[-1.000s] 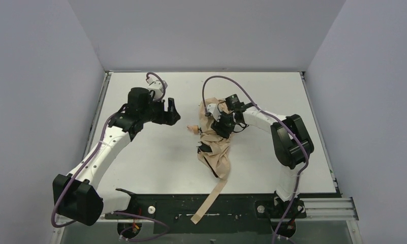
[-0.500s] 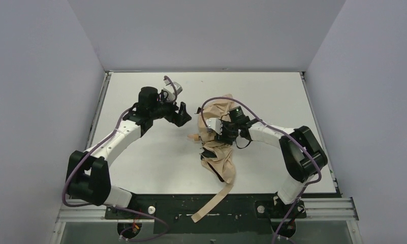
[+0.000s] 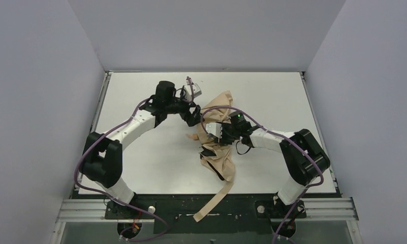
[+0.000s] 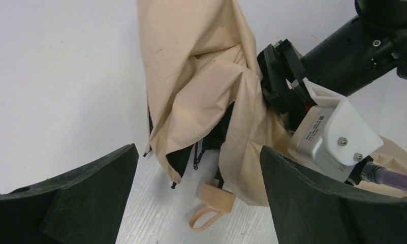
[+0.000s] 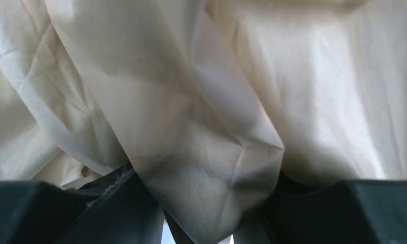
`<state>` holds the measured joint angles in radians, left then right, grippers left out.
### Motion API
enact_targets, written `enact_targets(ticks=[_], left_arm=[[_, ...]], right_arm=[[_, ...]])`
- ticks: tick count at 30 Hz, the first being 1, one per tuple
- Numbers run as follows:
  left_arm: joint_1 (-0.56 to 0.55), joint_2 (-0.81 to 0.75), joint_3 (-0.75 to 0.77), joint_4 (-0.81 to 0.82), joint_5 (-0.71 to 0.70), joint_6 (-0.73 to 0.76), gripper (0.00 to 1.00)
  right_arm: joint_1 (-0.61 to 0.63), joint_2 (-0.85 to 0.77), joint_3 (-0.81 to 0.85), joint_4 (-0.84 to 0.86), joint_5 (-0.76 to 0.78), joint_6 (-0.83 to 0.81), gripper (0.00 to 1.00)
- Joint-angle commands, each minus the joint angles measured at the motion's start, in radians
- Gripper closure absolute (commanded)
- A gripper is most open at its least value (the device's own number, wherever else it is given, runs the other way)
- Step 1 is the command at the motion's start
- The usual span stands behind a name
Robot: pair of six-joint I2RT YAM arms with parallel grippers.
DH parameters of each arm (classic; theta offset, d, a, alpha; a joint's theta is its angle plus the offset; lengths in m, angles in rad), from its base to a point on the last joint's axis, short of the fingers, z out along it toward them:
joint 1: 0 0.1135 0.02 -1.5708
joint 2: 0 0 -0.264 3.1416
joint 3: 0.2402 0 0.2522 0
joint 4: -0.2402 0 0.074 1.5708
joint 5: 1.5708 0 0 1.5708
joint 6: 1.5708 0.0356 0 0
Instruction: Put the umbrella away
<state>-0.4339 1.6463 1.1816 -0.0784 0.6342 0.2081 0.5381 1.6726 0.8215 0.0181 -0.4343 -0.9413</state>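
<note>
Your left end effector stands wide open and holds nothing. In its wrist view the two fingers frame the near end of the umbrella, with the tan handle and its loop lying on the counter between them.

Your right end effector grips a fold of the beige fabric, which is wedged against both fingers. Cloth fills that view, so it tells you nothing more.

Only the left wrist view shows the black ribs under the fabric. Only the top view shows the whole umbrella, crumpled mid-counter between the arms, one flap raised at the far side. Its strap trails over the near edge. From above, the right end effector is half buried in fabric and you cannot make out its jaws.
</note>
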Motion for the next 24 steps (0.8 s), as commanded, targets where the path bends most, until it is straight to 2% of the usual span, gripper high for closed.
enact_targets(ticks=[1, 3, 6, 8, 11, 14, 19, 24], left_arm=[[-0.031, -0.079, 0.003, 0.092, -0.033, 0.077, 0.11], [-0.029, -0.129, 0.017, 0.12, -0.123, 0.032, 0.1], [-0.026, -0.161, 0.158, -0.065, -0.308, -0.009, 0.08], [-0.005, -0.164, 0.258, -0.184, -0.364, -0.046, 0.06], [0.058, -0.181, 0.32, -0.215, -0.32, -0.122, 0.05], [0.114, -0.191, 0.302, -0.163, -0.185, -0.199, 0.05], [0.114, -0.164, 0.308, -0.23, -0.101, -0.059, 0.04], [0.114, -0.196, 0.182, -0.063, -0.092, -0.058, 0.04]], right_arm=[[0.005, -0.007, -0.014, 0.044, 0.032, -0.034, 0.65], [0.005, -0.007, -0.015, 0.044, 0.032, -0.034, 0.65], [0.005, -0.006, -0.015, 0.044, 0.031, -0.034, 0.65], [0.006, -0.001, -0.015, 0.047, 0.03, -0.034, 0.65], [0.01, 0.004, -0.013, 0.049, 0.03, -0.033, 0.66], [0.012, 0.009, -0.01, 0.051, 0.029, -0.033, 0.66], [0.015, 0.011, -0.003, 0.041, 0.029, -0.033, 0.65], [0.016, 0.012, 0.01, 0.015, 0.027, -0.024, 0.65]])
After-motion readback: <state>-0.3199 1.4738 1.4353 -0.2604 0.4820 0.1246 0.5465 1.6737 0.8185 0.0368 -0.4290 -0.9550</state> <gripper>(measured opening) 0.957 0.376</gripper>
